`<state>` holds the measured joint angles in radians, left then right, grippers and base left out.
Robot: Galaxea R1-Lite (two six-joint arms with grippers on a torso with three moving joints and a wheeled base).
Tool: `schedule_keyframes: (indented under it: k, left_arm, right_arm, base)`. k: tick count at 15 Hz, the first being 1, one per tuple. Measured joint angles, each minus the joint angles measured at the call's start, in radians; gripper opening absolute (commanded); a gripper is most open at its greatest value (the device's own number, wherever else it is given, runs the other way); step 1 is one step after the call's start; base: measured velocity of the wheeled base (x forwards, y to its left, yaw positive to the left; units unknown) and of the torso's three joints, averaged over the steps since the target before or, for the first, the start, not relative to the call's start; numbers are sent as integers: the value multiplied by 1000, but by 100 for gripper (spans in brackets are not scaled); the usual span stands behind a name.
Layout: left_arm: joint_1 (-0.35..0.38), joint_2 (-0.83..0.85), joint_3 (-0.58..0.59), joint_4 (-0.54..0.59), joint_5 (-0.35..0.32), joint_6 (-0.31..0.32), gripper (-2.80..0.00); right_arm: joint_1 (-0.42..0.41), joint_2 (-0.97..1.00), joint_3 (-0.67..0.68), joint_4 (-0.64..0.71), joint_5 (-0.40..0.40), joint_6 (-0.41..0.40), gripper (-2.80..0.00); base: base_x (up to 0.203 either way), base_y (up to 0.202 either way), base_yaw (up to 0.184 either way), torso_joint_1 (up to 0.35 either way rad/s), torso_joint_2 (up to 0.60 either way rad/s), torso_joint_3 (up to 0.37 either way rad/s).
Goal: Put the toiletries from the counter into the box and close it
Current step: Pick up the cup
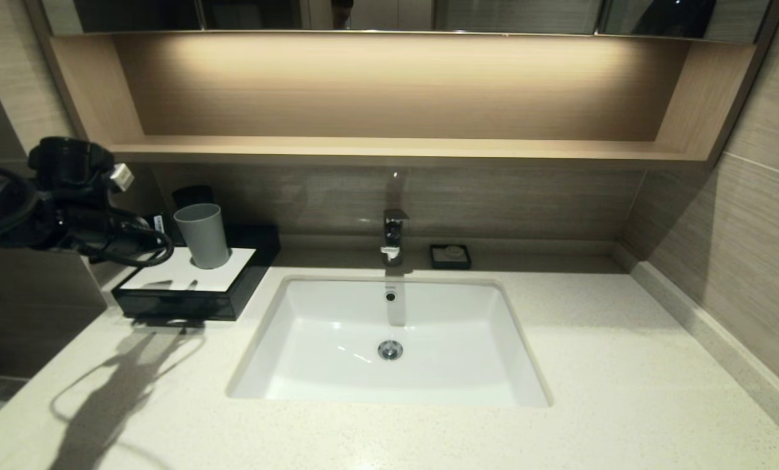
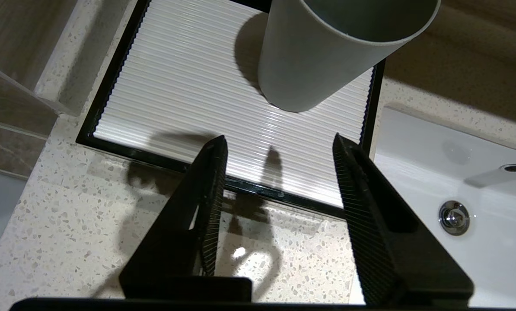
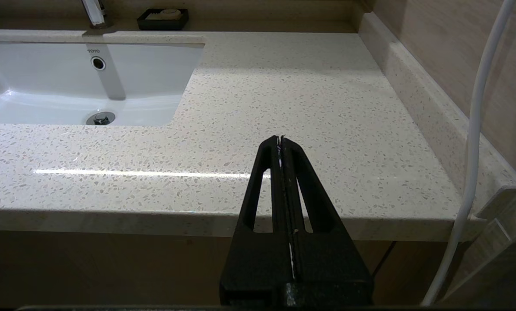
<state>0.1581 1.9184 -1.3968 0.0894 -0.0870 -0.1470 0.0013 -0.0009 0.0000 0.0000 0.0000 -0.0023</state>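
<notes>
The left gripper (image 2: pixel 279 144), ridged black fingers spread wide and empty, hangs above the front edge of the box (image 2: pixel 223 108), whose ribbed white top carries a smooth grey cup (image 2: pixel 327 56). The box sits on the speckled counter (image 1: pixel 611 365) left of the sink (image 1: pixel 311 339). The right gripper (image 3: pixel 280 139) is pressed closed, empty, off the counter's front edge.

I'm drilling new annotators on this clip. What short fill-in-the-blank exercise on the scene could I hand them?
1. The grey cup stands on the ___ top panel of the box.
2. The left pincer is ___ above the box's front edge.
3. The right pincer is ___ and holds nothing.
4. The soap dish sits on the counter beside the ___.

Missing words: white; open; shut; faucet
</notes>
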Motion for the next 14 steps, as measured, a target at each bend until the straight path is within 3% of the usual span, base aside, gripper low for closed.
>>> schedule_keyframes:
  k: [5,14]
  left_arm:
    - [1,8,104,-206,-38,28,0]
    - [1,57,124,-271,-130,32,0]
  right_arm:
    - [0,0,0,-1,0,0,-280]
    - [0,0,0,0,0,0,-280]
  base:
    - [0,0,0,0,0,0]
    - [0,0,0,0,0,0]
